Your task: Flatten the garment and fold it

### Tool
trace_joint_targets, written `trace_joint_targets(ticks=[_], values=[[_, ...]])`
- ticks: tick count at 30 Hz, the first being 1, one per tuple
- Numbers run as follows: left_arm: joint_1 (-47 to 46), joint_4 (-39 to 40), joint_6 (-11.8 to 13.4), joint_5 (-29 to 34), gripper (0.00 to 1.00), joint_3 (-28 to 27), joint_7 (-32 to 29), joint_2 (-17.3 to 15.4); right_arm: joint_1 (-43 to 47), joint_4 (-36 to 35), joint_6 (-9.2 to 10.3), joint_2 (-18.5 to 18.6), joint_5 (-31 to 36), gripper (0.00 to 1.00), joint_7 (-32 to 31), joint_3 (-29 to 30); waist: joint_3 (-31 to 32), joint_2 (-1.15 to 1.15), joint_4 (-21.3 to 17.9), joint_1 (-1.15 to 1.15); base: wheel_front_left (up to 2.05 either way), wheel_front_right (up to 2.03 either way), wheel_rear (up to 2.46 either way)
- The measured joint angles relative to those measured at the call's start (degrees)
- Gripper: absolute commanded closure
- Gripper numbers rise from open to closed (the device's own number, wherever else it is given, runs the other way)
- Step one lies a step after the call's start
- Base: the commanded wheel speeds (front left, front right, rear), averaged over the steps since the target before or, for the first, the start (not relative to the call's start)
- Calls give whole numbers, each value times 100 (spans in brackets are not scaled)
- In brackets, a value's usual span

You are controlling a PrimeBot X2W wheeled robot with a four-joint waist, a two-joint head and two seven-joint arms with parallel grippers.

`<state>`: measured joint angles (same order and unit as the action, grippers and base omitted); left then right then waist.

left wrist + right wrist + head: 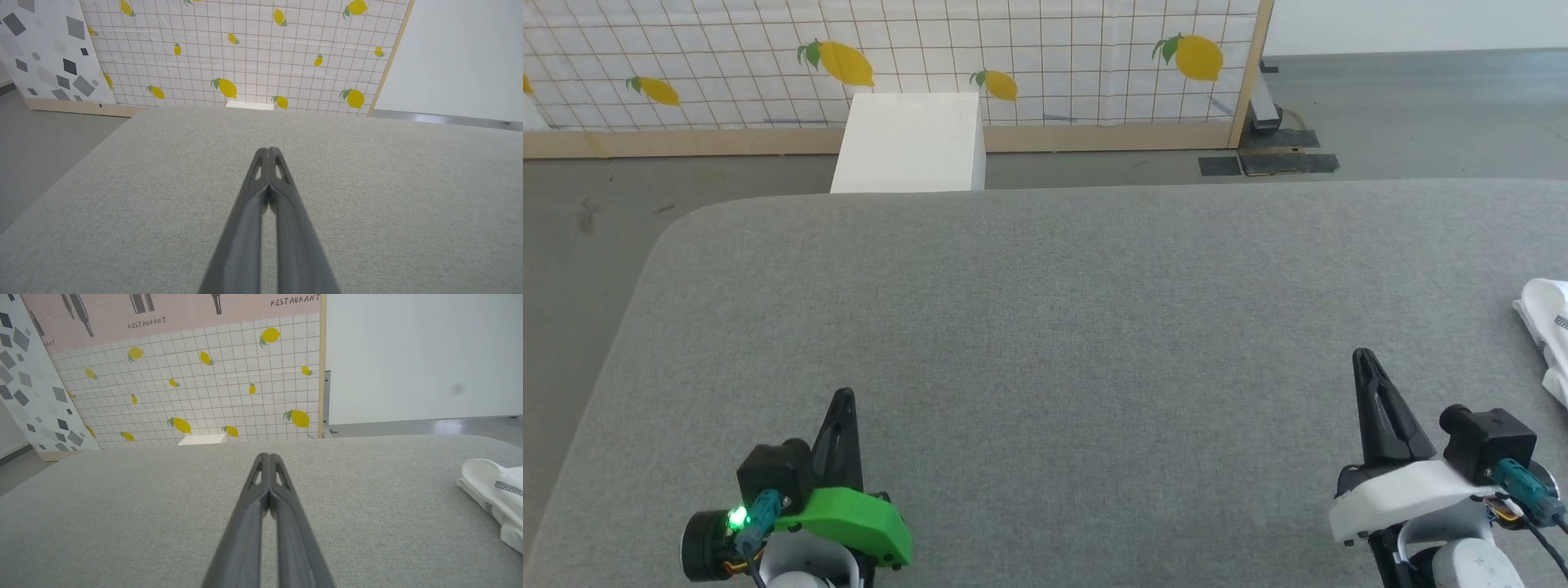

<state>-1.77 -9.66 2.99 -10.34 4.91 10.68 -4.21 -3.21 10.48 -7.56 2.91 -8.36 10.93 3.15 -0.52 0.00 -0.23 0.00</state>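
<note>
Two empty grippers are pointing forward over the grey table (1045,310): the left gripper (844,400) and the right gripper (1364,359), each with its fingers pressed together. The garment (1547,327) is lying bunched at the table's right edge, near the right gripper but apart from it. A pink panel (171,314) behind is displaying "RESTAURANT".

Closed and empty: left gripper (845,397) and right gripper (1363,356)
A crumpled white garment (1548,325) lies at the grey table's (1045,286) right edge.
</note>
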Motion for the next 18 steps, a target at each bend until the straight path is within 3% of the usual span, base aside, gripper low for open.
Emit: trace_joint_targets(ticks=[18], values=[[27,181,-51,193,100,-80,-210,21,49,-189,0,-1,138,100,-196,-63,10,0,5,0,0,0,0]])
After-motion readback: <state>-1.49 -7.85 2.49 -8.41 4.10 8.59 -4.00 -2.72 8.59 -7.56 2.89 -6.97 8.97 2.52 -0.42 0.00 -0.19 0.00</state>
